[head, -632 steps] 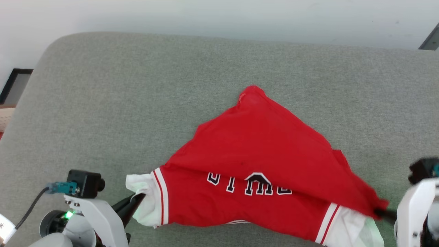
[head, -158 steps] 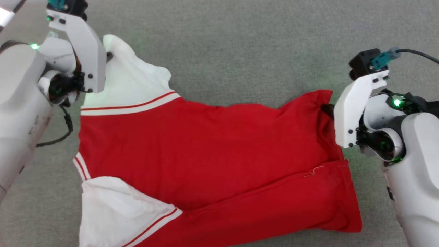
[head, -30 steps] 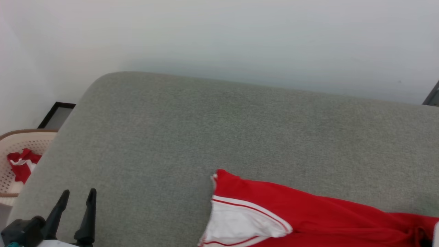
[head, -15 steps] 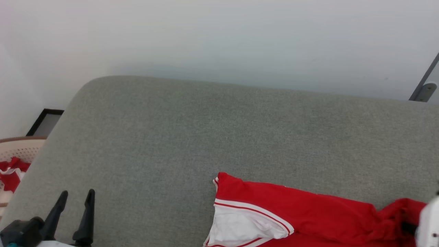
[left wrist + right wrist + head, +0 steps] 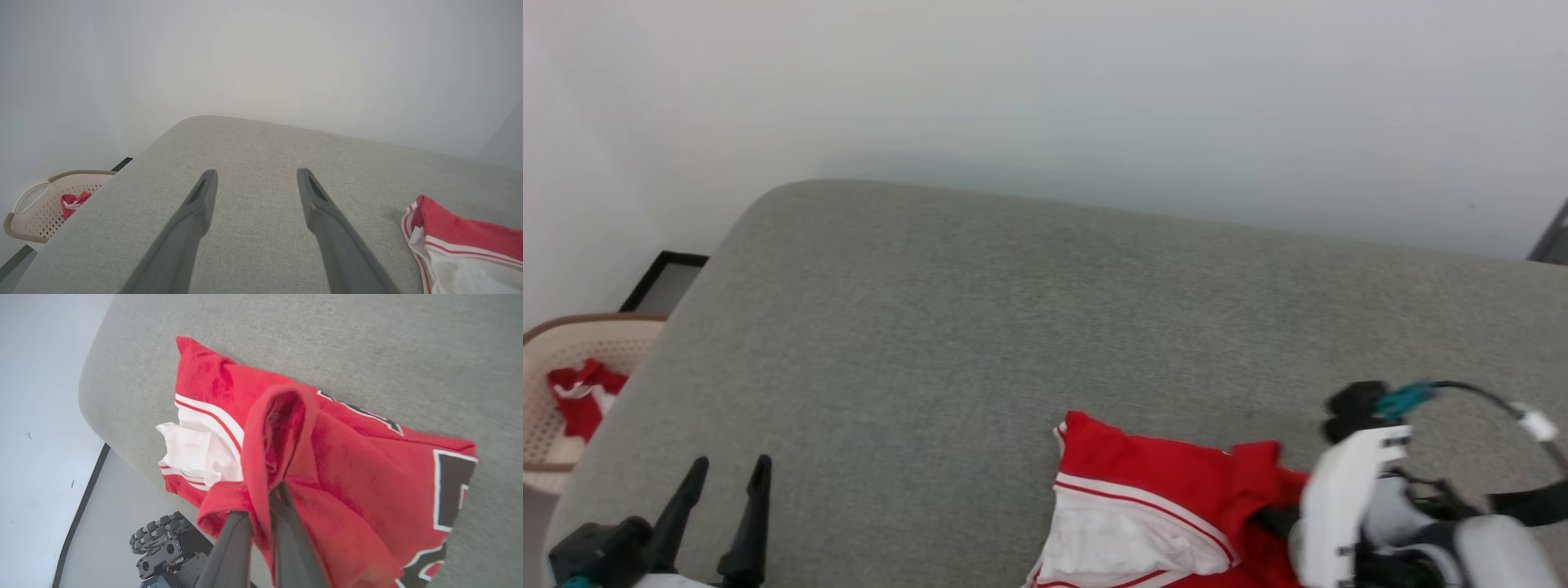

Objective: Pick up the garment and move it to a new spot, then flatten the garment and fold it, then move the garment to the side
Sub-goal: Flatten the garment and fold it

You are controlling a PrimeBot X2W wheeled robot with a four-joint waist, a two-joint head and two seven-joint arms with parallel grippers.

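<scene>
Probably folding, with right gripper point(image 5: 261, 502) clamped on garment point(image 5: 351, 477), left gripper point(image 5: 256, 173) spread at 8 o'clock; next, lay toward 9 o'clock.

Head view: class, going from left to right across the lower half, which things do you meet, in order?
In order: beige perforated plastic basket → left gripper, dark fingers open → red jersey garment with a white sleeve → right gripper, shut on the garment's right end.

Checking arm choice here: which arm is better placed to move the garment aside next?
Likely right: the right gripper is shut on a fold of the garment, while the left gripper stands open over the grey cushion, apart from it.
</scene>
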